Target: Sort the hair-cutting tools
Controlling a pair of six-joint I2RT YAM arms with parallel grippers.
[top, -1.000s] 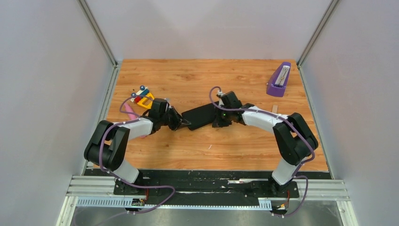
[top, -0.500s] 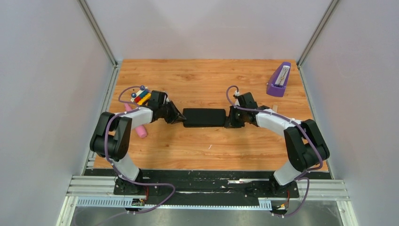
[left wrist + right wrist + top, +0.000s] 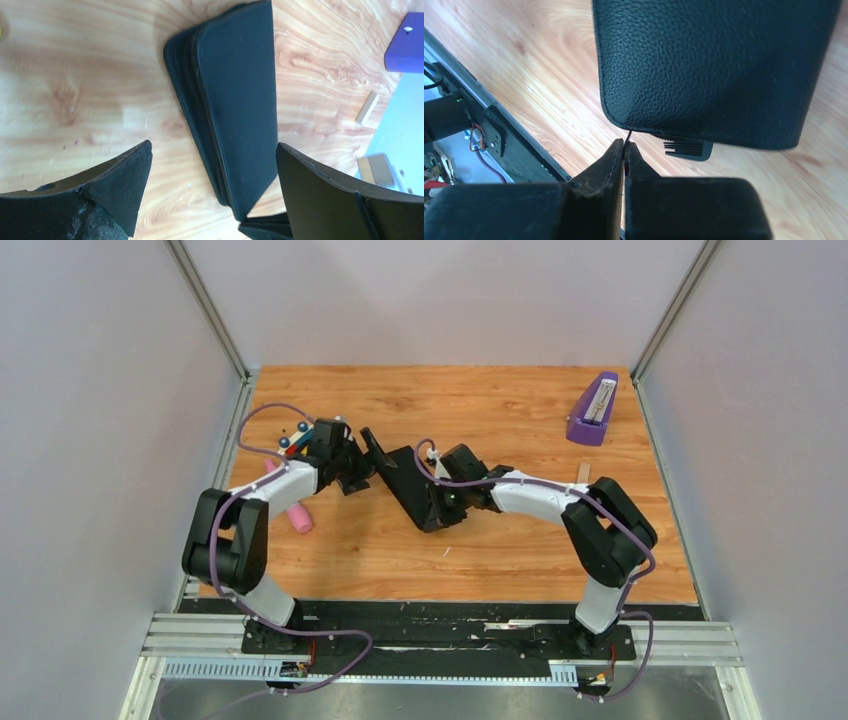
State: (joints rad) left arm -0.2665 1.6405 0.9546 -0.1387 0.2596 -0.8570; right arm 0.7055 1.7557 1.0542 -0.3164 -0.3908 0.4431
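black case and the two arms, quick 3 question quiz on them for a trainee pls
1. True or false: the left tool stands open, gripping nothing.
2. The right tool is: A) wide open, B) shut on a thin strand at a corner of the case, C) out of view.
3. Fill in: in the right wrist view, the black teeth of a ___ poke out at the case's edge.

Key: 1 true; 2 B; 3 comb

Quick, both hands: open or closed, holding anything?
Left hand: open, holding nothing.
Right hand: closed, pinching a thin tab at the corner of the black rectangular leather case.
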